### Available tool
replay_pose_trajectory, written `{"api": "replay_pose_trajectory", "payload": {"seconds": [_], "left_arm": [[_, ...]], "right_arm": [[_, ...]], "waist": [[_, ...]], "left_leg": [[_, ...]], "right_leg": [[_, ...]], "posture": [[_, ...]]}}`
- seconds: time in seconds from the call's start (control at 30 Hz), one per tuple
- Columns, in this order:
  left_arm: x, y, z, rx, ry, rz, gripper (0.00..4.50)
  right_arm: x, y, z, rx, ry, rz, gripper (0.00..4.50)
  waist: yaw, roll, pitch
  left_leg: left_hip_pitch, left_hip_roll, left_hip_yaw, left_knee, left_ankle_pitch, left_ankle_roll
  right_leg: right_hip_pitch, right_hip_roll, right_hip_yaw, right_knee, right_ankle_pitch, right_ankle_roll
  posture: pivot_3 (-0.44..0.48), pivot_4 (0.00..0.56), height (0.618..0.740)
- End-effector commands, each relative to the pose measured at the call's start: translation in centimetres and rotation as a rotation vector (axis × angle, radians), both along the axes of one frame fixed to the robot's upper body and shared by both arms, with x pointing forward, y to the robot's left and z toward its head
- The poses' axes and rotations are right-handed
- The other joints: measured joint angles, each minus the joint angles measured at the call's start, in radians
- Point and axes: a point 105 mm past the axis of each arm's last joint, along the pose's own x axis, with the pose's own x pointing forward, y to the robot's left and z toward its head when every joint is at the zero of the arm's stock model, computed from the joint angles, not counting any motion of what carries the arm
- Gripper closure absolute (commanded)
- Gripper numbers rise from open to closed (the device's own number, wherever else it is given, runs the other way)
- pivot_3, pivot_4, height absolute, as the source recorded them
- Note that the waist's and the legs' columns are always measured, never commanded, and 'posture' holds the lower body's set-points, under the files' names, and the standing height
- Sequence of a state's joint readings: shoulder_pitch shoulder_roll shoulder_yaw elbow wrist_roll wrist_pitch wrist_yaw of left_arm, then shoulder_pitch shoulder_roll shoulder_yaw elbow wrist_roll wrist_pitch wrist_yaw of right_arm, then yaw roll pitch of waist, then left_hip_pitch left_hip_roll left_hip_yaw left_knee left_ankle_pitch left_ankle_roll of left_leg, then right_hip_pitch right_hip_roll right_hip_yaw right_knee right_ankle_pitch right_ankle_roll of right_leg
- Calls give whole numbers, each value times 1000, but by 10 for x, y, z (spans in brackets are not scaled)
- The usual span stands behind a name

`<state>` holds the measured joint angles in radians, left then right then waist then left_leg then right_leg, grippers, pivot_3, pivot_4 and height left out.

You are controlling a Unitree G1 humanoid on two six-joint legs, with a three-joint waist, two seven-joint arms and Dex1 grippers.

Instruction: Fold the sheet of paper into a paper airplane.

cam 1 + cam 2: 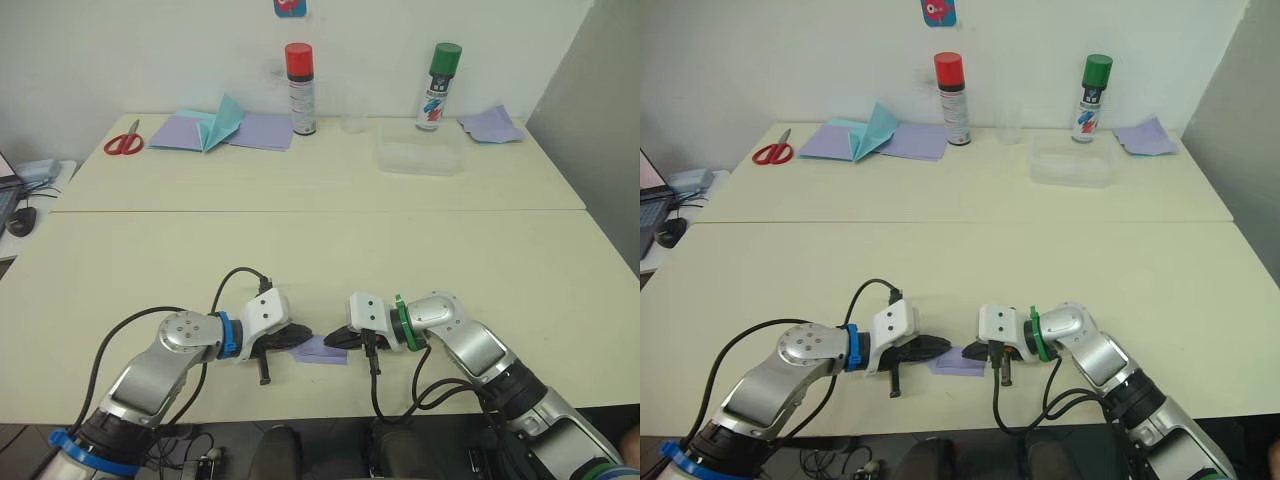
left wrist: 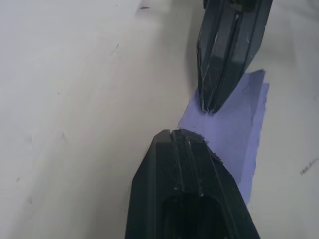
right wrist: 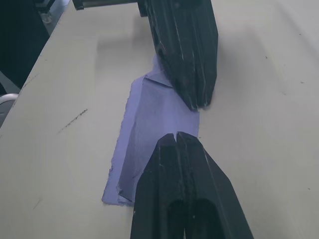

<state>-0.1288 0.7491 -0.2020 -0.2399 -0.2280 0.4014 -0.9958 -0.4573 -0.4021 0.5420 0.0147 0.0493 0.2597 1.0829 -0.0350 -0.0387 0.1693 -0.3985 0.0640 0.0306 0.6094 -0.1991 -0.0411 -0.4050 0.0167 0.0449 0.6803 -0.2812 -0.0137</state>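
Cream counter; folded sheet of paper lies flat between left fingers and right fingers, both pairs closed, empty. Scissors at 11 o'clock.

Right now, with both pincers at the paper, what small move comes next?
Probably press and slide the left pincer along the fold: the small folded lavender paper lies flat on the cream table, with both shut tips, right pincer too, resting on it.

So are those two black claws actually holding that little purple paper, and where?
Both shut end effectors, left and right, meet over the folded sheet of paper, tips close together near its far edge; pinching or pressing cannot be told.
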Motion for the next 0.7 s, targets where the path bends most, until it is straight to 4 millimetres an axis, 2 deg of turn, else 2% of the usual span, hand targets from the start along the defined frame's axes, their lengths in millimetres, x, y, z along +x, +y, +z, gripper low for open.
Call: {"api": "replay_pose_trajectory", "payload": {"seconds": [0.03,0.37,0.53,0.7], "left_arm": [[-2,24,-15,47,80,92,4500],[-7,53,-22,102,98,173,4500],[-5,59,-4,74,42,181,4500],[-4,57,16,27,-12,160,4500]], "right_arm": [[-1,-8,-20,-82,40,-19,4482],[0,-4,-20,-75,38,-10,4482],[3,-2,-18,-61,36,-12,4482],[5,4,-1,26,48,-13,4482]], "waist": [[0,0,0],[-2,2,-4],[-5,2,-4],[-5,1,-4]], "left_leg": [[0,0,0,0,0,0],[3,1,0,0,0,0],[3,1,0,0,0,0],[2,1,0,0,0,0]], "right_leg": [[0,0,0,0,0,0],[1,0,0,1,0,0],[1,0,0,1,0,0],[0,0,0,1,0,0]], "posture": [[0,150,740],[0,150,740],[0,150,740],[0,150,740]]}}
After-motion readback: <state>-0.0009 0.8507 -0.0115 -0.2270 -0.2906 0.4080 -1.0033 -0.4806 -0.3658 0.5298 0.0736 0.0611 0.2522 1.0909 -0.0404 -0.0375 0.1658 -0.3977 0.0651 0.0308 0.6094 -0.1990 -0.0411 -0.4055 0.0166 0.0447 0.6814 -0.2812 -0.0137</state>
